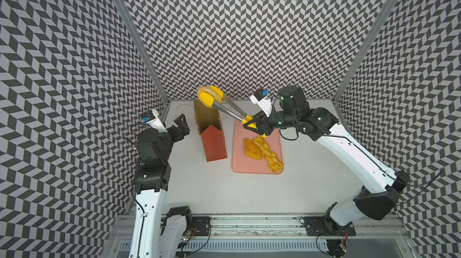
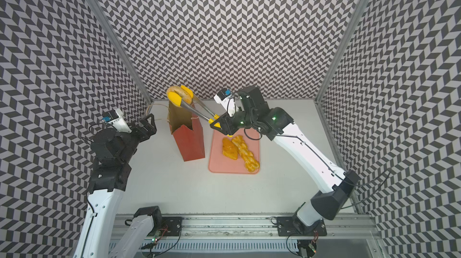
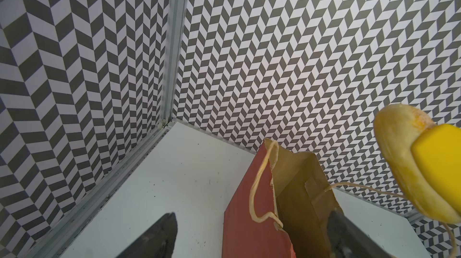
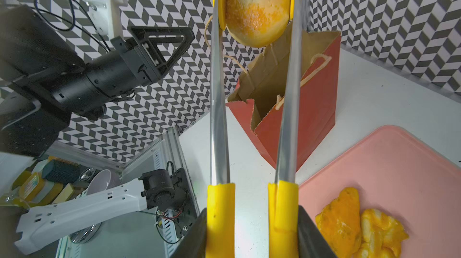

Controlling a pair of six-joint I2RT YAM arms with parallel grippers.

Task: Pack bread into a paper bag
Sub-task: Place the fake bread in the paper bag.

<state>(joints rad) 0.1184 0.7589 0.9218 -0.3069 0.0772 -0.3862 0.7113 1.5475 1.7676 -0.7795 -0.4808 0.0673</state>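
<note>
Over the paper bag (image 1: 215, 144), right fingers (image 1: 252, 124) squeezed tongs (image 1: 229, 109) w/ donut (image 1: 208, 95); best was lowering b4 letting go. Left fingers (image 1: 181, 127) were open.

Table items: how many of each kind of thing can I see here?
Bread pieces: 3 (ring donut, glazed piece, braided loaf)
Paper bag: 1
Tongs: 1
Pink tray: 1
Total: 6
Anything deep inside the bag is hidden.
</note>
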